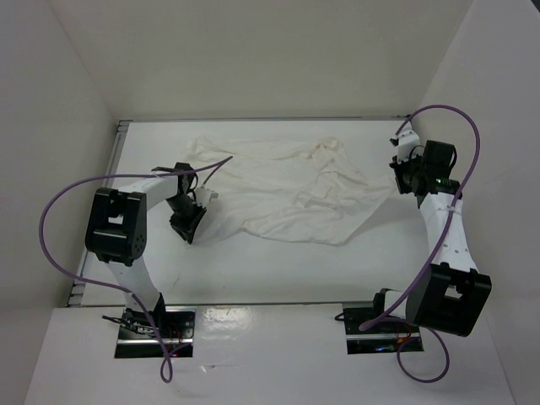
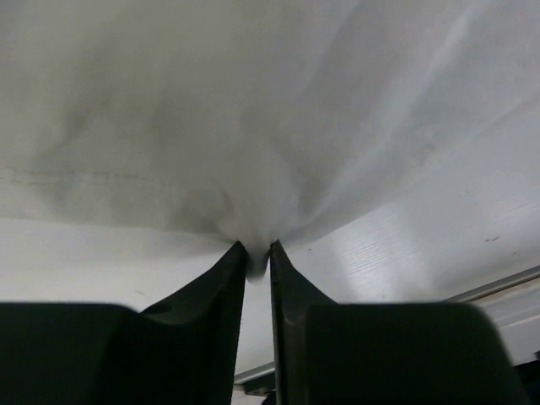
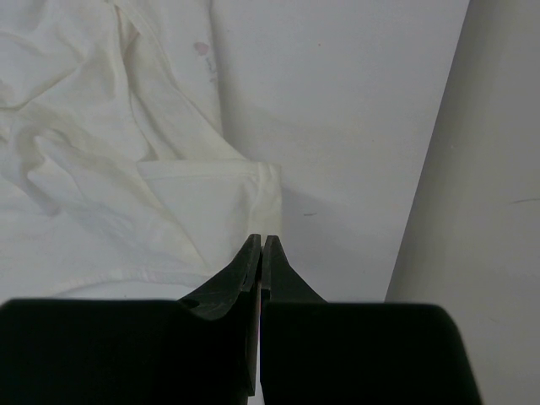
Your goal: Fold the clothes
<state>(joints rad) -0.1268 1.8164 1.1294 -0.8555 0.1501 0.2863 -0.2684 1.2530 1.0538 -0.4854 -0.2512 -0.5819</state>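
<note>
**Top external view.** The clothes (image 1: 287,190) lie crumpled and mostly unfolded across the upper centre of the frame, on the white table (image 1: 253,270). One corner trails toward the right edge. The left gripper (image 1: 190,218) sits at the garment's left edge. The right gripper (image 1: 398,179) sits at its right corner. Plain white walls (image 1: 253,59) enclose the table at the back and on both sides.

**Left wrist view.** The fingers are clenched on a small pinch of the fabric at lower centre. The cloth fans out from this pinch and fills the upper frame. A bare strip of table shows at lower right.

**Right wrist view.** The fingers are fully closed at lower centre, and the garment's edge is pinched between them. A hemmed corner of the garment lies just above the tips. The bare table occupies the upper right, with a side wall (image 3: 489,211) beyond it.

**Step in hand (judgement).** The step is securing the edges before spreading or making the first fold. No fold is visible yet.

**Next move (judgement).** The right arm needs to keep its grip near the corner. Both arms should then draw the cloth flat, keeping the thin fabric from slipping out of the left pinch.
</note>
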